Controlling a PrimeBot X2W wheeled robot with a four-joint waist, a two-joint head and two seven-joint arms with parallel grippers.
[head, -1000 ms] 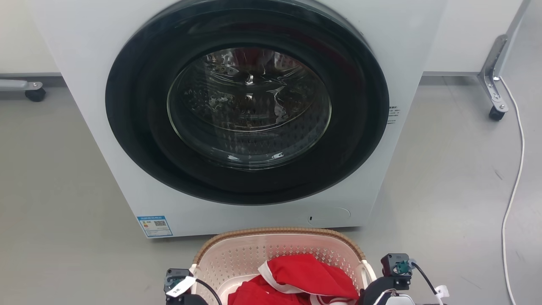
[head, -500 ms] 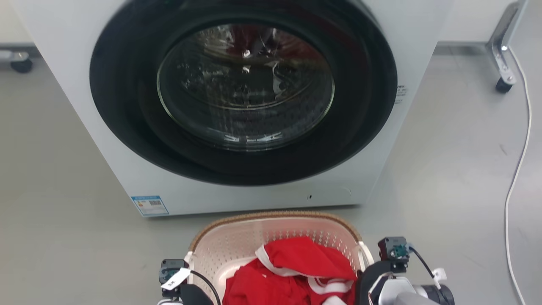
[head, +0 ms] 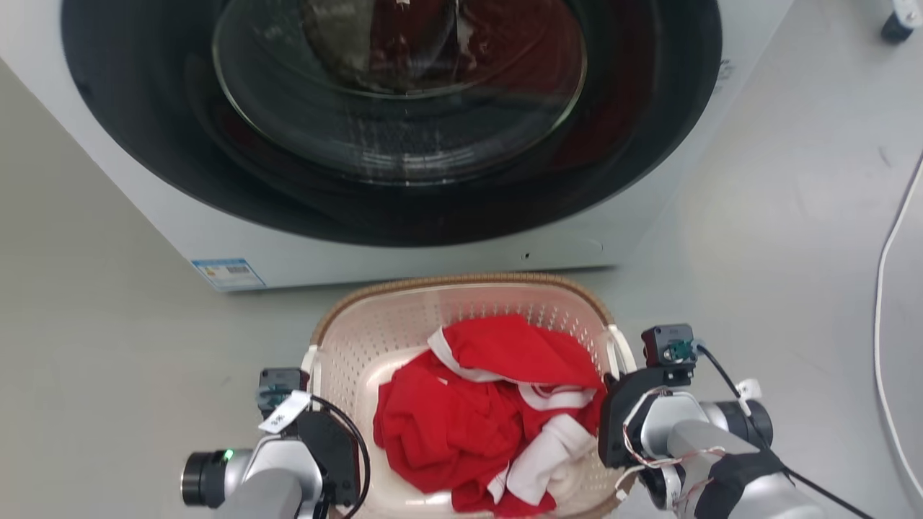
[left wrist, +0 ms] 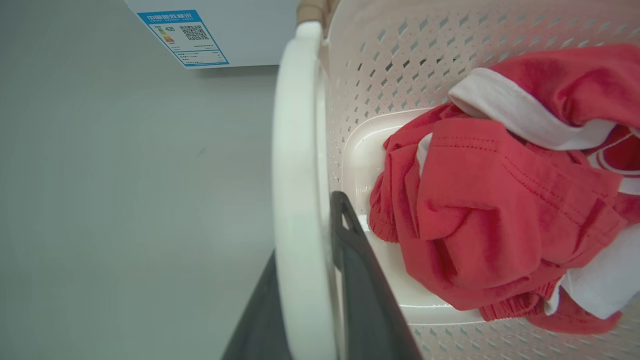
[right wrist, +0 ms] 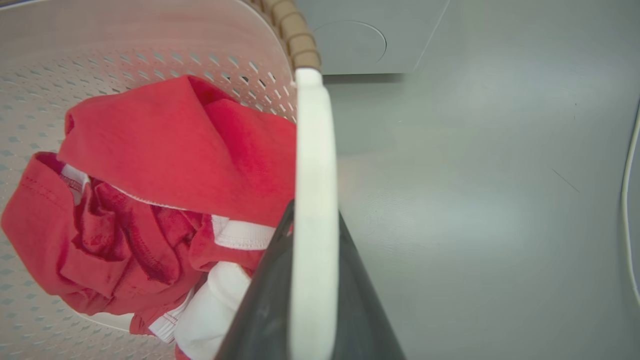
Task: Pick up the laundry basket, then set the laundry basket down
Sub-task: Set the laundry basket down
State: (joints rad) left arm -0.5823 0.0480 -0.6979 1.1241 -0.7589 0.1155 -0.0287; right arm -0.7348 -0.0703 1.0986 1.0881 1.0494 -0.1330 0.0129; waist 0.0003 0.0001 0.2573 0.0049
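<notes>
The laundry basket [head: 404, 328] is cream-white and perforated with a brown woven rim, and it sits low in the head view just in front of a washing machine. A heap of red and white clothes [head: 469, 418] lies inside it. My left gripper [head: 315, 395] is shut on the basket's left white handle [left wrist: 295, 165], with a dark finger on each side of it. On the other side, my right gripper [head: 613, 380] is shut on the right white handle [right wrist: 312, 165] in the same way. Whether the basket rests on the floor I cannot tell.
The white washing machine [head: 649, 209] with its dark round door [head: 396, 108] stands right behind the basket. A white cable [head: 888, 288] runs along the grey floor at the right, and a caster wheel [head: 894, 27] shows at the top right.
The head camera has tilted down, so the washing machine slid up the picture and more of the basket and both arms came into view. Both grippers stay on the handles.
</notes>
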